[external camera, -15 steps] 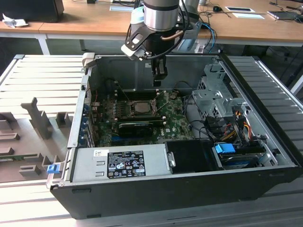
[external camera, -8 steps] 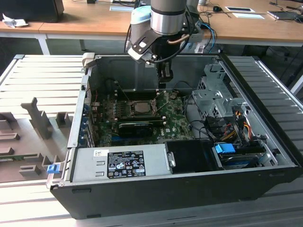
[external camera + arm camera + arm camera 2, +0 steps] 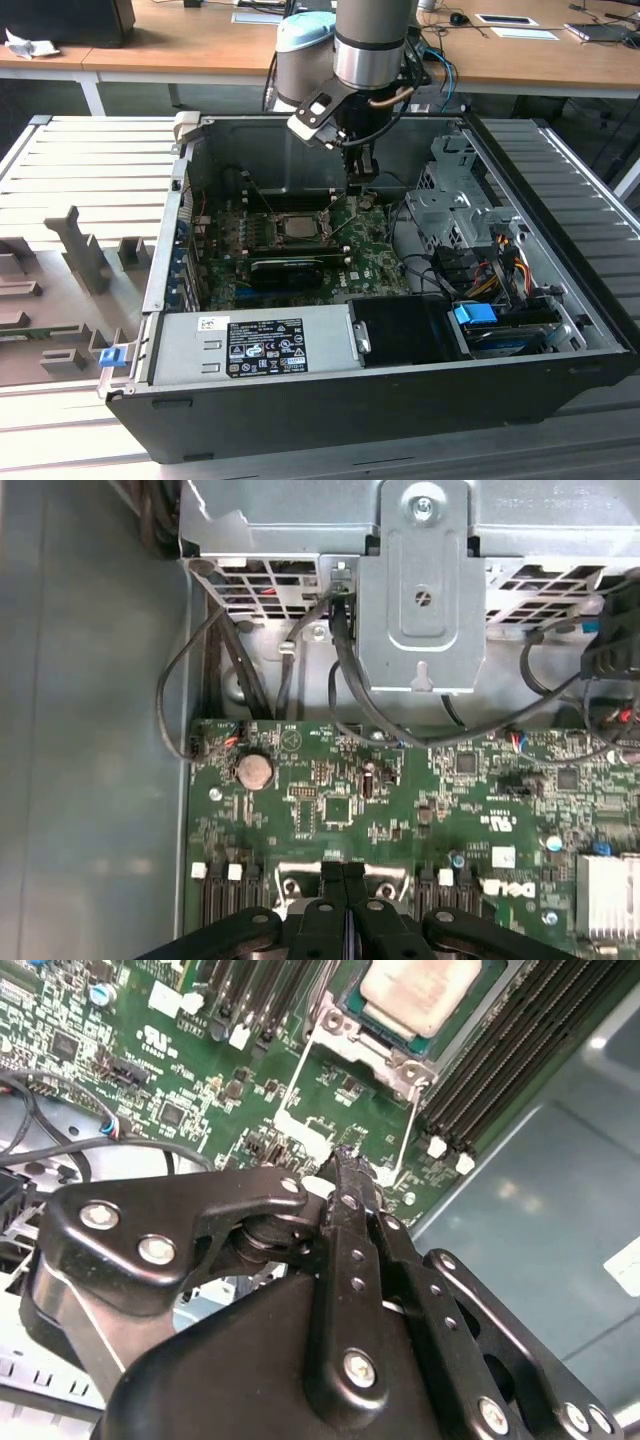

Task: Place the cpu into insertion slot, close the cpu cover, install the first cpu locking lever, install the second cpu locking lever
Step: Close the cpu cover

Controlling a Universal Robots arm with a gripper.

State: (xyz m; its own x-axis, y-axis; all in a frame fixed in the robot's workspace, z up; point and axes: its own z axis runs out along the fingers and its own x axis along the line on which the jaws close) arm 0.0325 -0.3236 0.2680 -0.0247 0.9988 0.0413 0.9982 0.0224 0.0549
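The cpu (image 3: 297, 226), a pale square chip, lies in the insertion slot (image 3: 272, 236) on the green board. In the second wrist view the cpu (image 3: 418, 990) has the silver cpu cover (image 3: 385, 1052) lying as a frame around it. Two thin wire levers (image 3: 298, 1070) (image 3: 410, 1125) run from that frame toward my fingertips. My gripper (image 3: 362, 190) hangs over the board on the exterior view's right of the socket. In both wrist views my gripper (image 3: 345, 1160) (image 3: 343, 878) has its fingers pressed together, close to the lever ends. I cannot tell whether it touches a lever.
A long black finned card (image 3: 285, 268) sits in front of the socket, with the power supply (image 3: 250, 345) in front of that. A metal drive cage (image 3: 450, 210) and cables (image 3: 480, 265) are on the exterior view's right. Memory slots (image 3: 520, 1050) flank the socket. The case walls (image 3: 170, 240) enclose the board.
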